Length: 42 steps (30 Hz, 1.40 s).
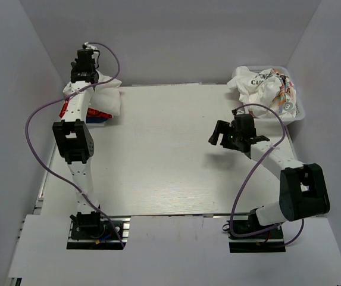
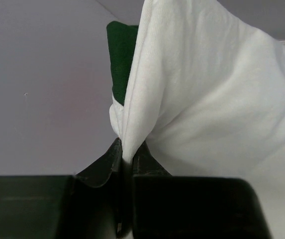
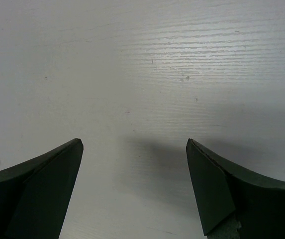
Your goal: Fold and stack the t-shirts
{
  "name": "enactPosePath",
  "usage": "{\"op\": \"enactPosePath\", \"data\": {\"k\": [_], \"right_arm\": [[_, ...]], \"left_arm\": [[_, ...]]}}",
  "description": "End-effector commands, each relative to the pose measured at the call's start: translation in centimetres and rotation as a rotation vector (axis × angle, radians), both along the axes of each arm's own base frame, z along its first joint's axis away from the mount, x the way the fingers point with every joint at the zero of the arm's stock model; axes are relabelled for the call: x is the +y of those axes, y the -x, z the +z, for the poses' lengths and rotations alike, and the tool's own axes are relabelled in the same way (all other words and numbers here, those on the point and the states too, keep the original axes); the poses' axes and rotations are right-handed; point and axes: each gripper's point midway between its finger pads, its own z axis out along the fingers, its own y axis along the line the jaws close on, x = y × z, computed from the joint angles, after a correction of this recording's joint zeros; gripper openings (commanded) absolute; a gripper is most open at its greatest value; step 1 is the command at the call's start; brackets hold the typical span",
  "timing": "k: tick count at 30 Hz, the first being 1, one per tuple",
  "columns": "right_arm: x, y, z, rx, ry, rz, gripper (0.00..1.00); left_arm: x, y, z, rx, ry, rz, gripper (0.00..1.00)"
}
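- Two grippers, two different states.
- Left gripper (image 2: 126, 158): jaws clamped tight on a pinched fold of a white t-shirt (image 2: 207, 99). The cloth rose from between the fingertips and fanned out to the tool's right.
- Dark green t-shirt (image 2: 120, 55) showed as a patch just behind the white cloth, ahead of the fingertips and slightly left.
- Top view: the left arm was stretched to the far left corner of the table (image 1: 158, 161). The white tee was bunched right under the gripper, on a pile.
- Red t-shirt (image 1: 100, 113) edge stuck out from under the white one, on the near side of the tool.
- Right gripper (image 3: 135, 144): jaws spread wide, with only table surface showing between the fingers. The fingers were a short way above it.
- Basket (image 1: 301, 113) sat beyond the right gripper, toward the far right corner and well apart from the fingers.
- Off-white printed t-shirt (image 1: 259, 83) was crumpled inside the basket, mounded above the rim.
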Motion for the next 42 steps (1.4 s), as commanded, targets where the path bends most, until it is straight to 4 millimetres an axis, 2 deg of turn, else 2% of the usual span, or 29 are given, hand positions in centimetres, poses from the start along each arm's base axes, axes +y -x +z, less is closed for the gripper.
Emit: {"op": "enactPosePath", "data": {"k": [1, 3, 5, 9, 13, 15, 16, 17, 20, 22, 23, 25, 26, 27, 28, 29, 30, 31, 32, 33, 34, 35, 36, 37, 38, 39, 40, 41, 42], "right_arm": [[-0.1, -0.8, 0.7, -0.002, 0.01, -0.009, 0.9], [-0.2, -0.7, 0.1, 0.02, 0.016, -0.009, 0.9], [-0.1, -0.9, -0.1, 0.034, 0.021, -0.007, 0.9], [0.5, -1.1, -0.9, 0.062, 0.011, 0.007, 0.9], [1.0, -1.5, -1.5, 0.097, -0.003, 0.015, 0.9], [1.1, -1.8, -1.4, 0.092, -0.009, 0.015, 0.9], [1.3, -1.7, -1.4, 0.095, -0.014, 0.018, 0.9], [1.3, -1.7, -1.4, 0.089, -0.015, 0.017, 0.9], [1.0, -1.9, -0.3, 0.054, -0.019, 0.003, 0.9], [0.8, -1.6, 0.3, 0.031, -0.017, -0.002, 0.9], [0.7, -1.7, 0.7, 0.016, -0.021, -0.005, 0.9], [0.4, -1.2, 0.5, 0.013, -0.016, -0.018, 0.9], [0.4, -1.3, 1.9, -0.029, -0.03, -0.023, 0.9], [0.1, -1.1, 1.7, -0.028, -0.03, -0.036, 0.9], [-0.1, -1.0, 2.8, -0.062, -0.034, -0.044, 0.9], [-0.1, -0.9, 3.0, -0.069, -0.036, -0.046, 0.9], [-0.2, -0.7, 3.4, -0.077, -0.046, -0.051, 0.9], [-0.2, -0.5, 3.4, -0.077, -0.048, -0.054, 0.9], [-0.3, -0.2, 3.7, -0.087, -0.05, -0.055, 0.9], [-0.2, 0.0, 4.4, -0.108, -0.068, -0.06, 0.9], [-0.4, 0.6, 3.8, -0.108, -0.071, -0.065, 0.9], [-0.6, 0.3, 5.8, -0.183, -0.093, -0.087, 0.9], [-0.9, 0.6, 6.0, -0.19, -0.095, -0.098, 0.9], [-1.1, 0.8, 6.1, -0.199, -0.094, -0.109, 0.9], [-1.5, 1.3, 6.1, -0.2, -0.097, -0.131, 0.9], [-2.2, 1.4, 6.6, -0.221, -0.084, -0.164, 0.9], [-2.3, 2.0, 5.7, -0.203, -0.084, -0.171, 0.9], [-2.3, 2.2, 6.3, -0.228, -0.095, -0.17, 0.9], [-2.3, 2.7, 6.1, -0.229, -0.102, -0.163, 0.9]], "left_arm": [[3.3, -0.6, 6.2, -0.183, -0.031, 0.048, 0.0], [4.2, -1.1, 4.7, -0.167, -0.024, 0.048, 0.0], [5.6, -1.3, 4.8, -0.189, -0.035, 0.066, 0.0], [5.8, -1.7, 3.8, -0.174, -0.014, 0.047, 0.0], [7.4, -1.3, 3.0, -0.166, -0.015, 0.092, 0.0], [7.0, -1.4, 1.8, -0.147, 0.005, 0.072, 0.61], [7.0, -1.3, 1.9, -0.146, 0.006, 0.072, 0.99], [7.0, -1.2, 1.5, -0.142, 0.013, 0.075, 0.99], [7.2, -0.8, 2.6, -0.177, 0.018, 0.103, 0.99], [6.6, -0.3, 4.8, -0.23, 0.041, 0.117, 0.99], [6.5, 0.2, 5.1, -0.227, 0.053, 0.122, 0.99], [5.1, 0.5, 6.1, -0.251, 0.104, 0.1, 0.99], [3.8, 0.5, 6.7, -0.264, 0.144, 0.069, 0.99], [3.0, 1.6, 7.1, -0.249, 0.194, 0.06, 0.99], [1.6, 1.7, 7.4, -0.291, 0.323, 0.059, 0.99], [0.7, 2.9, 6.3, -0.247, 0.397, 0.072, 0.99], [-0.4, 4.1, 7.8, -0.27, 0.467, 0.056, 0.99], [-2.6, 4.9, 5.4, -0.228, 0.61, 0.041, 0.99], [-4.6, 5.9, 4.7, -0.202, 0.672, 0.018, 0.99], [-6.2, 6.2, 5.0, -0.232, 0.723, -0.025, 0.99], [-10.3, 9.1, 3.5, -0.177, 0.81, -0.112, 0.99], [-12.7, 9.3, 4.8, -0.265, 0.883, -0.179, 0.99], [-14.9, 10.8, 4.8, -0.279, 0.928, -0.237, 0.99], [-17.2, 13.8, -0.4, -0.182, 0.98, -0.25, 0.99], [-19.9, 16.7, 2.5, -0.254, 1.018, -0.338, 0.99], [-21.0, 18.1, 2.6, -0.272, 1.047, -0.38, 0.99], [-22.8, 21.0, -0.9, -0.177, 1.081, -0.419, 0.99], [-23.2, 22.5, -1.3, -0.167, 1.087, -0.439, 0.99], [-23.1, 24.5, 0.2, -0.215, 1.086, -0.478, 0.99]]}}
